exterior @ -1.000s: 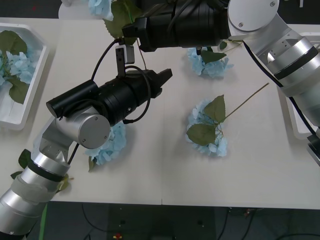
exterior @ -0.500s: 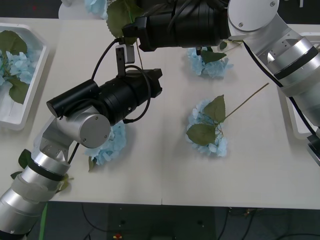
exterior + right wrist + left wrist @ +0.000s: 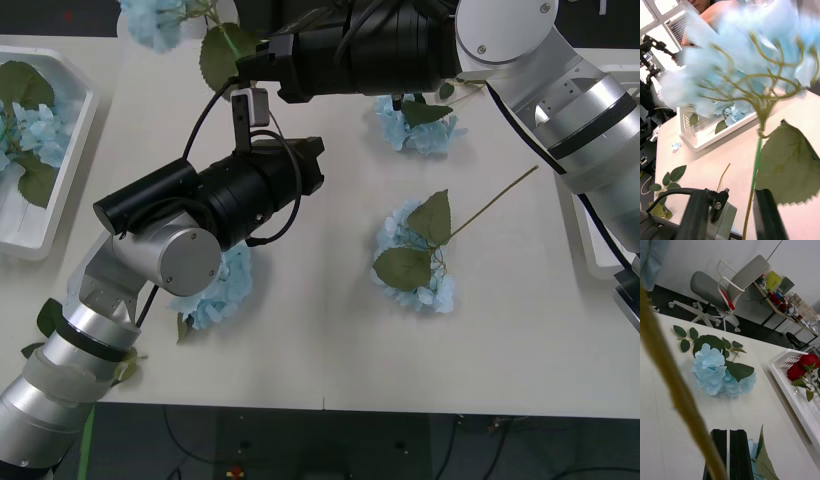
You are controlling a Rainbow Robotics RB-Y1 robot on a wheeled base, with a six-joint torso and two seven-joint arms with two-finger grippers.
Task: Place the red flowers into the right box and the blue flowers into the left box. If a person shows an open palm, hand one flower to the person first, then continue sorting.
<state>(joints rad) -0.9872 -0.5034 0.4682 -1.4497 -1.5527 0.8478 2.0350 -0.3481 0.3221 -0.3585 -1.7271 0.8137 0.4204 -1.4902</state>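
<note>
My right gripper [image 3: 250,68] reaches across the far side of the table, opening around the green stem [image 3: 754,176] of a blue flower. Its bloom [image 3: 155,20] [image 3: 748,63] hangs in the air beyond the left box [image 3: 60,150]. My left gripper [image 3: 315,165] [image 3: 729,453] hovers mid-table, shut with nothing between its fingers. Other blue flowers lie on the table at the far middle [image 3: 418,125], at centre right [image 3: 415,260] and half under my left arm [image 3: 215,285]. Red flowers [image 3: 803,365] lie in the right box [image 3: 786,386]. The left box holds blue flowers [image 3: 35,130].
A blurred tan stem [image 3: 673,390] crosses close before the left wrist camera. Green leaf sprigs lie near the table's front left corner [image 3: 45,315] and beside the far blue flower [image 3: 688,339]. An office chair [image 3: 726,285] stands beyond the table.
My left gripper's fingers went from open to shut. The blue flower swung left as my right gripper began to open, so its bloom now hangs past the table's far left.
</note>
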